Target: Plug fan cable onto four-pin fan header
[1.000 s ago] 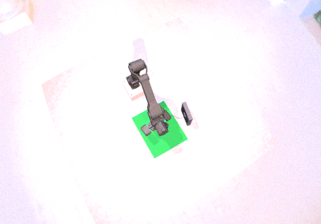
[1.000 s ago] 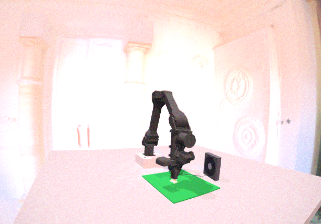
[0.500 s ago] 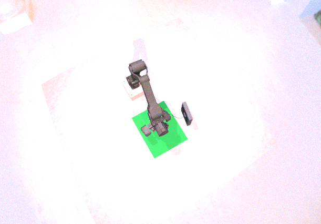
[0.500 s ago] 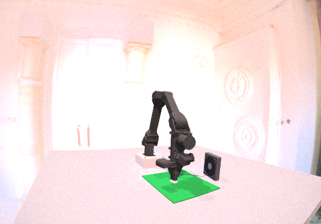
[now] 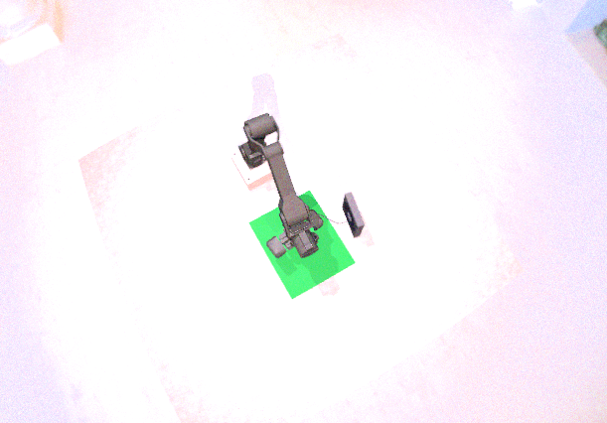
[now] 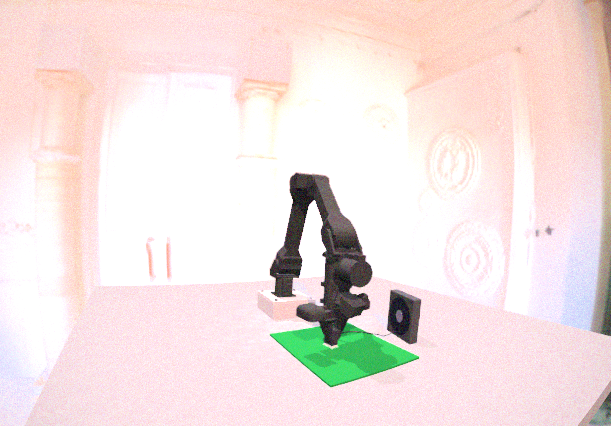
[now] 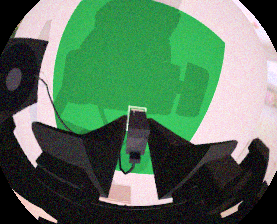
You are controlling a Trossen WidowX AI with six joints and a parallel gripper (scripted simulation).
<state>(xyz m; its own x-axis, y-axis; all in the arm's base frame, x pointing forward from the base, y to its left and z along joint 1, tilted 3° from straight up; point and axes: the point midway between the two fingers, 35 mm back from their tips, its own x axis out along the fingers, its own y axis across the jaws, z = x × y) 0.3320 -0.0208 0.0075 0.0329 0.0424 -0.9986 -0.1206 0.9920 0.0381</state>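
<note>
The black fan plug (image 7: 137, 135) stands in the white-rimmed four-pin header (image 7: 137, 107) (image 6: 333, 346) on the green board (image 5: 291, 286) (image 6: 333, 378) (image 7: 201, 45). Its lower end is inside the header's rim; the exact depth is hidden. My gripper (image 7: 137, 120) (image 6: 331, 342) is slightly open, low over the header, with a finger close on each side of the plug. A thin slit shows along the left finger; contact on the right cannot be told. The thin dark cable (image 7: 49, 98) (image 5: 333, 220) loops behind the plug and runs to the fan (image 5: 353, 214) (image 6: 404, 316) (image 7: 14, 79).
The fan stands upright beside the board, with its cable crossing the board's edge. The arm's pale base block (image 5: 259, 182) (image 6: 276, 307) is behind the board. The arm's shadow lies on the board.
</note>
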